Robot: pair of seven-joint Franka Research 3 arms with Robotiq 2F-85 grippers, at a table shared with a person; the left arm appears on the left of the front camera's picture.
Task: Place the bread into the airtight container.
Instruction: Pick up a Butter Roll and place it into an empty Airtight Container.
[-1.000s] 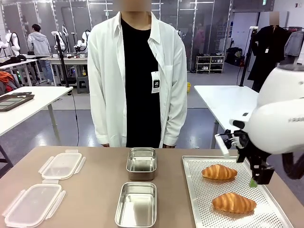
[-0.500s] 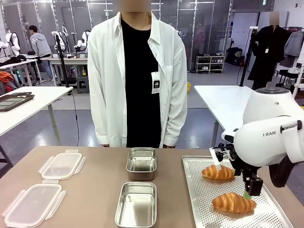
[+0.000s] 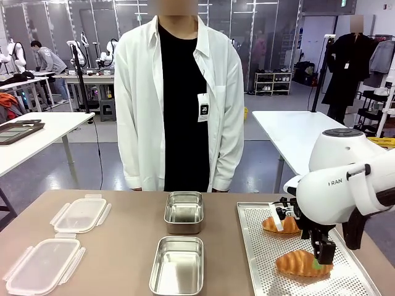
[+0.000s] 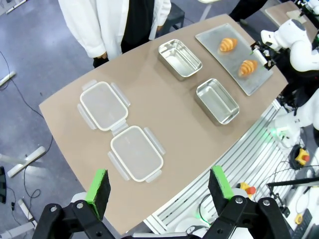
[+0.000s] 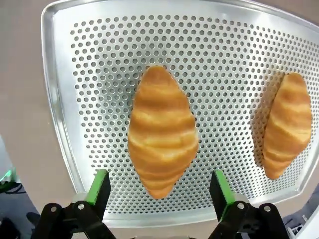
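Bread [image 5: 162, 134] on perforated tray [image 5: 99, 59], tan table [image 3: 123, 246], prob. lab [image 3: 278, 55].

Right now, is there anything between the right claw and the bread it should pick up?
Nothing visible. The open right claw hangs directly over the nearer croissant on the perforated tray, one finger at each side; the second croissant lies apart.

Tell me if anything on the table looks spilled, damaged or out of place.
Nothing stands out. Both golden croissants lie whole on the perforated metal tray; both steel containers sit upright, empty; the right claw is open over the nearer croissant.
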